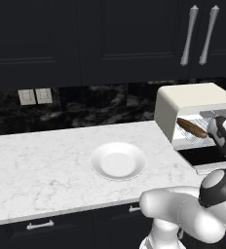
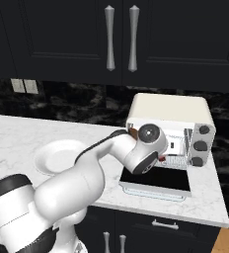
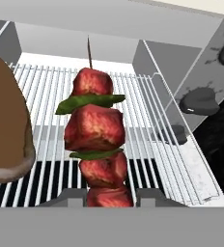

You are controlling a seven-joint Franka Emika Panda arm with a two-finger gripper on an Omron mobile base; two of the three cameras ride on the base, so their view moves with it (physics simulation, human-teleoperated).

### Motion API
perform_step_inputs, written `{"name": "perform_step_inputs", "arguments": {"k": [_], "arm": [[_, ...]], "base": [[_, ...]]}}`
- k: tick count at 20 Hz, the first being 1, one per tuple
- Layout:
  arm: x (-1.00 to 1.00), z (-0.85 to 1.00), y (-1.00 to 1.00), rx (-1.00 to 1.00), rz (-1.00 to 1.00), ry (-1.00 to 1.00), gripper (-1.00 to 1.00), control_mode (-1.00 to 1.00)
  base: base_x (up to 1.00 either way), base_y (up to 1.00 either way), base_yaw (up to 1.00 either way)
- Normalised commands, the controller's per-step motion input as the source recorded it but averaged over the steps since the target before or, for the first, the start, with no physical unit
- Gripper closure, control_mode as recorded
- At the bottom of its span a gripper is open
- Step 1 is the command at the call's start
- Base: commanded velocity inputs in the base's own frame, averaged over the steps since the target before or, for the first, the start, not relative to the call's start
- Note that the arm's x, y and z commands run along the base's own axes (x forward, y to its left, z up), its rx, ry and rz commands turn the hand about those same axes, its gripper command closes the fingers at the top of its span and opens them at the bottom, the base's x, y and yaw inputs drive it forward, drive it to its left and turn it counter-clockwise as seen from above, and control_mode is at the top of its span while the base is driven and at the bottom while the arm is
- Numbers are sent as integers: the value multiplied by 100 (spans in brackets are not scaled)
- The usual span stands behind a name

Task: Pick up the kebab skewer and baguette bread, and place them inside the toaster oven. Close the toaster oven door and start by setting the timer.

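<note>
Right now the skewer [image 3: 97, 140] sits between the gripper [image 3: 109, 197] fingertips, near end clamped, red chunks and green slices running away from the hand toward the oven's back wall. Gripper is clenched on the skewer; fingers [image 3: 150, 197] are pressed to either side of the lowest chunk. Skewer hangs over the wire rack [image 3: 147, 120] inside the oven [image 2: 168, 111]; whether it touches the rack, can't tell.

Baguette [image 1: 192, 128] lies on the rack at the left side of the oven, its near end poking out past the front opening in the left base view. In the hand view the brown loaf [image 3: 7, 130] is just left of the skewer, apart from it.

Door [image 2: 158, 180] is dropped open, flat, dark glass facing up, in front of the oven on the worktop [image 1: 42, 160]. Knobs [image 2: 200, 146] sit in a column on the oven's right panel. Arm's wrist is in front of the opening, above the door.

White plate [image 1: 118, 161] rests on the worktop left of the oven, well apart from the gripper. Oven stands at the worktop's right end against the dark backsplash.
</note>
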Motion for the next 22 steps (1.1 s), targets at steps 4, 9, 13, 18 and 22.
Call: {"name": "perform_step_inputs", "arguments": {"k": [4, 9, 13, 18, 22], "arm": [[23, -12, -1, 3, 0, 0, 100, -100], [23, -11, -1, 1, 0, 0, 100, -100], [13, -7, -2, 1, 0, 0, 100, -100], [13, -16, 0, 0, 0, 0, 100, -100], [13, -12, -1, 0, 0, 0, 100, -100]], "base": [[0, 0, 0], [0, 0, 0], [0, 0, 0], [0, 0, 0], [0, 0, 0]]}}
